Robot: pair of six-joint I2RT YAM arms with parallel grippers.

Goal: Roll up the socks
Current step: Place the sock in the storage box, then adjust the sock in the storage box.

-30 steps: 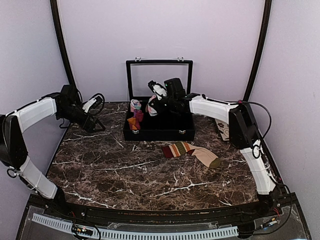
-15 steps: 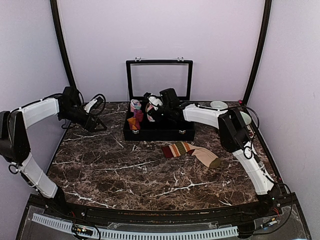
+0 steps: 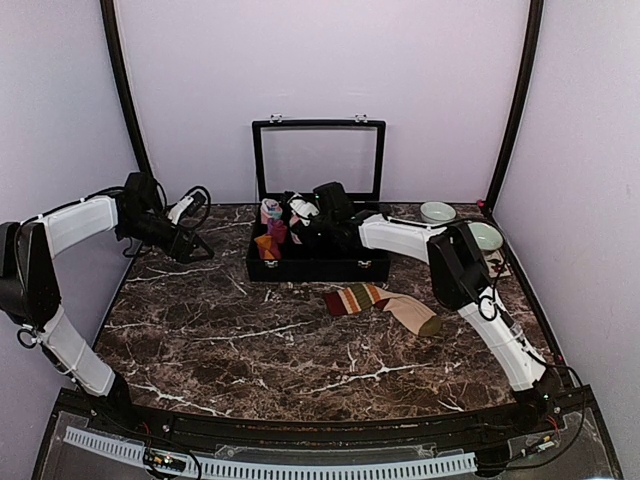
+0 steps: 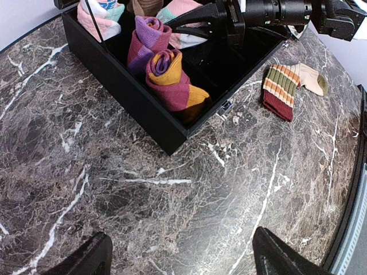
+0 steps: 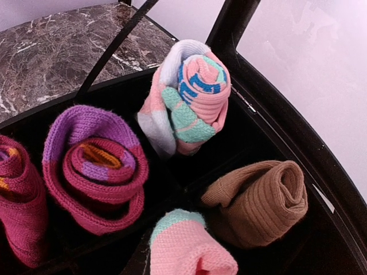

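The red-brown-cream striped sock (image 3: 380,300) lies flat on the marble in front of the black box (image 3: 318,268); it also shows in the left wrist view (image 4: 284,86). My right gripper (image 3: 305,222) reaches into the box from the right, shut on a rolled pink sock with a mint end (image 5: 192,246), held low between the compartments. A second pink, mint and blue roll (image 5: 189,97) stands at the box's back. My left gripper (image 4: 183,260) hovers open over bare marble left of the box, holding nothing.
The box also holds a magenta-purple roll (image 5: 94,166), a brown roll (image 5: 258,200) and a magenta-orange roll (image 4: 172,80). Its glass lid (image 3: 318,160) stands upright behind. Two bowls (image 3: 437,211) (image 3: 485,236) sit at the back right.
My right arm has swung left, carrying the pink roll deeper into the box and uncovering the two bowls. The left gripper has barely moved.
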